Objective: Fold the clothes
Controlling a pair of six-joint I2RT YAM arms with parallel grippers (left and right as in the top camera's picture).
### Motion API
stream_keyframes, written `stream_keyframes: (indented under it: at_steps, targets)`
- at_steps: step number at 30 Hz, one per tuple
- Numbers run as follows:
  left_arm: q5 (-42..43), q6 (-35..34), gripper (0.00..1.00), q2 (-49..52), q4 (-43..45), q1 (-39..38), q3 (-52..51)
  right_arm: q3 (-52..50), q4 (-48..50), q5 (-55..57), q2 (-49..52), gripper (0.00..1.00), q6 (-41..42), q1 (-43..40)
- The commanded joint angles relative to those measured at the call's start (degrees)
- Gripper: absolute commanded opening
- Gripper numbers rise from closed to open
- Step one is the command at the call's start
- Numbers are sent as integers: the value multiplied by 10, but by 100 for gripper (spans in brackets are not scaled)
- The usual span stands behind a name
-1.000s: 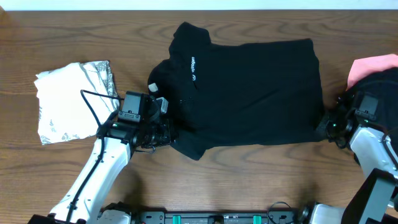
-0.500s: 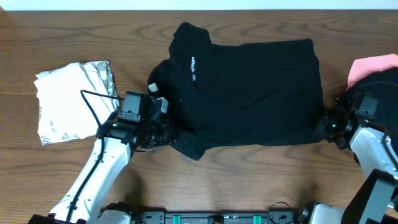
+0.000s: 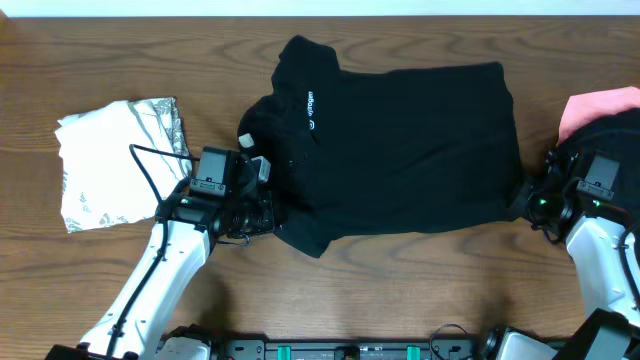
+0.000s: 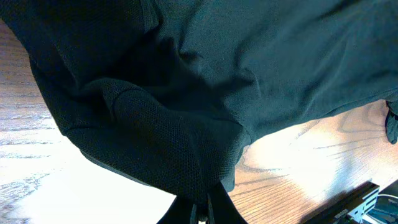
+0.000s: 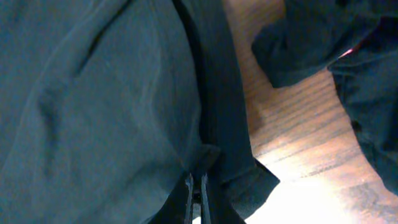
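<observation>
A black short-sleeved shirt with a small white logo lies spread across the middle of the table. My left gripper is shut on its lower left edge, and in the left wrist view the fabric bunches into the closed gripper. At the shirt's lower right corner my right gripper is shut on the hem. The right wrist view shows the cloth pinched in that gripper, whose fingers are almost together.
A folded white, grey-printed garment lies at the left. A pink piece sits over another dark garment at the right edge, which is also in the right wrist view. Bare wood runs along the front.
The right arm has risen slightly while holding the shirt's corner. The left arm and the shirt look unchanged.
</observation>
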Motion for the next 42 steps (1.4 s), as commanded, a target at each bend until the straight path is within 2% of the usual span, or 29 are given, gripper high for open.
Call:
stream_keyframes:
  at_steps: [1, 7, 16, 20, 23, 42]
  targets:
    - [-3, -1, 5, -4, -1, 3, 14, 2, -2, -2, -5, 4, 6, -2]
    - [-3, -1, 6, -4, -2, 3, 14, 2, -11, -2, -5, 11, 6, -2]
    - [-3, -1, 6, -4, -2, 3, 14, 2, -14, 12, -5, 11, 6, -2]
    - [-3, -1, 6, -4, -2, 3, 14, 2, -13, 60, -4, 21, 6, -2]
    - [-3, -1, 6, -4, -1, 3, 14, 1, -14, 94, 3, 21, 6, -2]
    - [-3, -1, 6, -4, -1, 3, 14, 0, 29, 92, 92, 21, 9, -2]
